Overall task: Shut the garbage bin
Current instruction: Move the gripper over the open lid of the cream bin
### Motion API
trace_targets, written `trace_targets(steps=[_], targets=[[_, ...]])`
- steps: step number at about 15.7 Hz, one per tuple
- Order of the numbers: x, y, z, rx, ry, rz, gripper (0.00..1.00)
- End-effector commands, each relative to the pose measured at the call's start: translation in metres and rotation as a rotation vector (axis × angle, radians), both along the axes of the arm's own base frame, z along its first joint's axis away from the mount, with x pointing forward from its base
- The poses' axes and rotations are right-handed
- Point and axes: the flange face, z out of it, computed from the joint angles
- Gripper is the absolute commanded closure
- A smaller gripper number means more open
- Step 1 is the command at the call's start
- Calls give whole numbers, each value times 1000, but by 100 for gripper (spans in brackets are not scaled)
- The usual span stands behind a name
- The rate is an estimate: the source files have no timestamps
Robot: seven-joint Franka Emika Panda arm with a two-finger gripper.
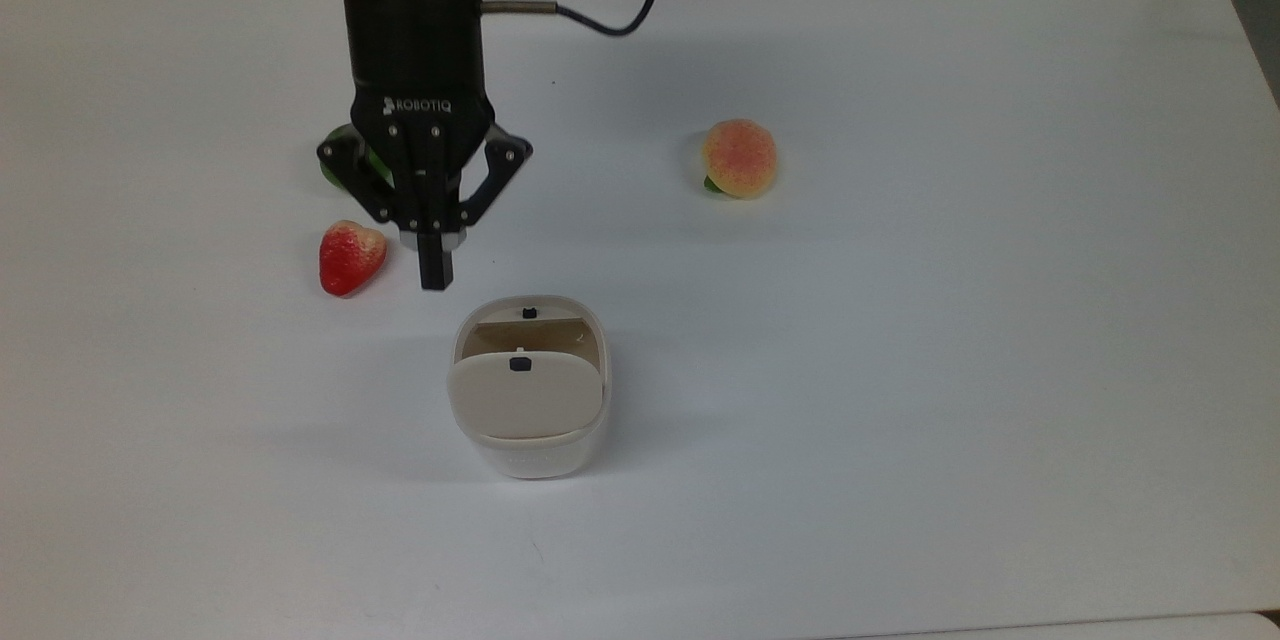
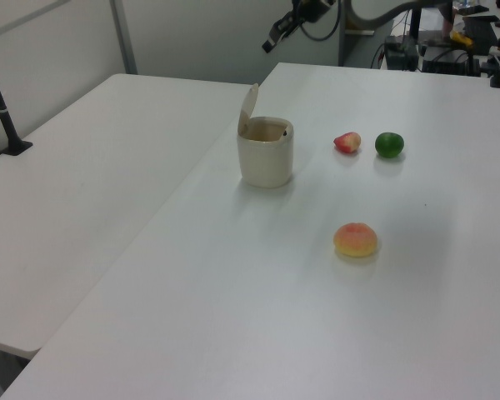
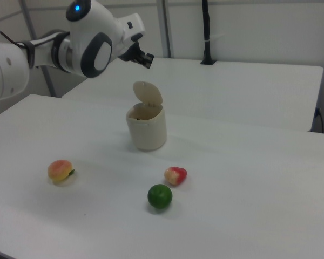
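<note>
Pincer (image 1: 434,270), pressed shut and empty, is held high near garbage bin (image 1: 530,440) so its raised lid (image 1: 525,394) can be pushed down.

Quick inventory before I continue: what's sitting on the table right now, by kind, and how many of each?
Garbage bin, lid up: 1
Strawberry: 1
Green lime: 1
Peach: 1
Total: 4 things, 3 of them fruits.
</note>
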Motion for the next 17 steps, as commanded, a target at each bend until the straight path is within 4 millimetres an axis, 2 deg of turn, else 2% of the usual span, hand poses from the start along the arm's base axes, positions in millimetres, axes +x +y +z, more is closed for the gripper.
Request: trace_targets(steps=[1,7,17], targets=[[15,8,-16,19,-96,-10,100],[21,9,-36,21,-97,-12,100],[29,29,-71,37,-80,15,100]])
